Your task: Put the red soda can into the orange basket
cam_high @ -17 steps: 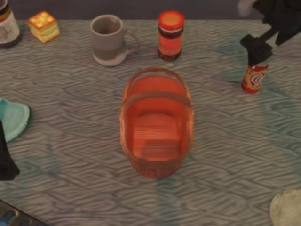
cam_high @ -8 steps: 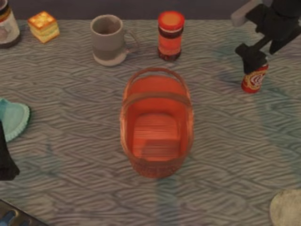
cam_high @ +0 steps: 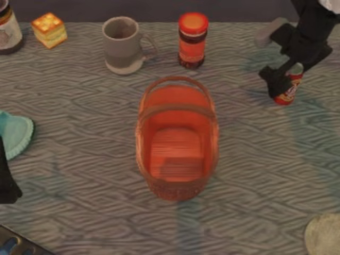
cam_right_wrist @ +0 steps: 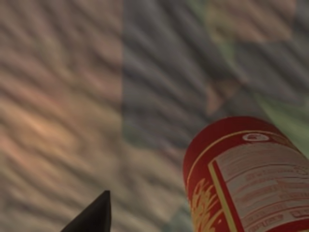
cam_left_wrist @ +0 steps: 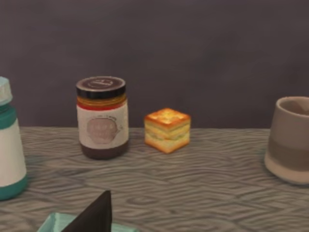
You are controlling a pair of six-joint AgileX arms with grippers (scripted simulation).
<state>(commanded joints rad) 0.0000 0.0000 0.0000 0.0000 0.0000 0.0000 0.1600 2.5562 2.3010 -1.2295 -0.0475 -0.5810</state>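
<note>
The red soda can stands upright at the table's far right; its silver top peeks out between the dark fingers above it. My right gripper is open and low around the can's upper part, one finger to its left. In the right wrist view the can fills the lower right corner, with one dark fingertip at the lower left; the other fingertip is out of view. The orange basket with its arched handle sits mid-table and holds nothing. My left gripper stays parked at the left edge, open.
Along the back stand a grey mug, a red-orange jar, a yellow cube and a dark-lidded jar. A teal object lies at the left edge. A pale round thing sits front right.
My right gripper has come down and shifted over the can, now covering most of its top. The can, the basket and the left arm have not moved.
</note>
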